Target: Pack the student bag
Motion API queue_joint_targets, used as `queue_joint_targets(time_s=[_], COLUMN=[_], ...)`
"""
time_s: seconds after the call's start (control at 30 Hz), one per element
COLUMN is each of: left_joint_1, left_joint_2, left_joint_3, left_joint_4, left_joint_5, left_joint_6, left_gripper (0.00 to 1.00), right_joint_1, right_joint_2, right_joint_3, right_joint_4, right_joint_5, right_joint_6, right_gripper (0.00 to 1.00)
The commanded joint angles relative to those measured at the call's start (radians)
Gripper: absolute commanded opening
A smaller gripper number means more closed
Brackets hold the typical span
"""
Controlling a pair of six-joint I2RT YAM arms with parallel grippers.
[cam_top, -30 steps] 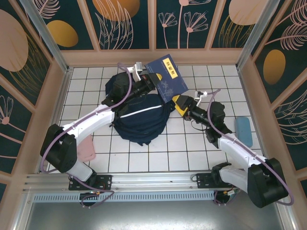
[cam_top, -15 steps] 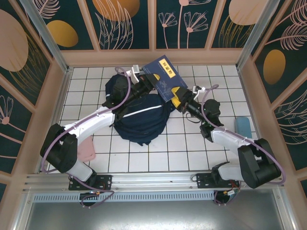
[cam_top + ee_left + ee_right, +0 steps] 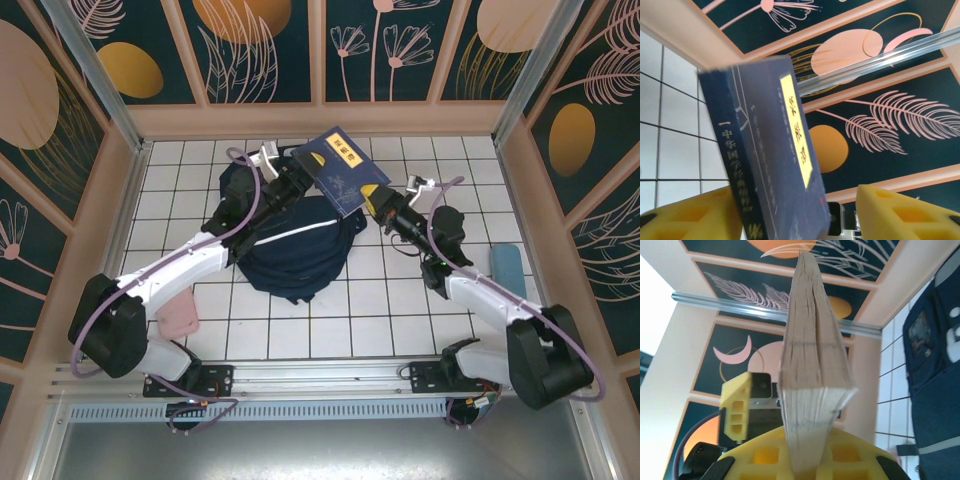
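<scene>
The student bag, a dark navy backpack with a thin white stripe, lies on the tiled floor at the middle; its fabric also shows at the right edge of the right wrist view. A navy book with a yellow title label is held up above the bag's far side. My right gripper is shut on the book's page edge, yellow pads on both sides. My left gripper is open around the book's spine end, with a gap between the cover and the right finger.
A pink flat item lies at the near left beside the left arm. A light blue case lies by the right wall. Wooden walls with painted panels enclose the tiled floor on three sides.
My right gripper moved in and shut on the book's page edge. My left gripper let go of the book and opened. The book shifted a little to the left.
</scene>
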Motion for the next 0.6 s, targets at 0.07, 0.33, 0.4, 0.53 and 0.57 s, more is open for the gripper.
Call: queue_joint_targets(time_s=[0.07,0.33,0.4,0.53,0.57], left_joint_1=[0.005,-0.093,-0.131,-0.205,-0.222], left_joint_2=[-0.041,0.063,0.11,0.226,0.251], left_joint_3=[0.026,0.149,0.191,0.3,0.321], left_joint_4=[-0.297,-0.725,-0.797,-0.948,-0.973], left_joint_5=[-0.076,-0.228,-0.266,-0.372,-0.396], left_joint_6=[0.252,0.697,0.763,0.842,0.85], left_gripper=[0.77,0.8,0.81,0.81,0.8], right_joint_1=[-0.062,-0.233,-0.264,-0.296,-0.3], right_joint_2=[-0.172,-0.309,-0.322,-0.324,-0.324], right_joint_3=[0.077,0.11,0.094,0.062,0.055], right_joint_4=[-0.417,-0.808,-0.832,-0.846,-0.844], right_joint_5=[0.087,0.07,0.045,0.017,0.014], right_joint_6=[-0.278,-0.511,-0.524,-0.525,-0.523], right_gripper=[0.0,0.0,0.01,0.01,0.01])
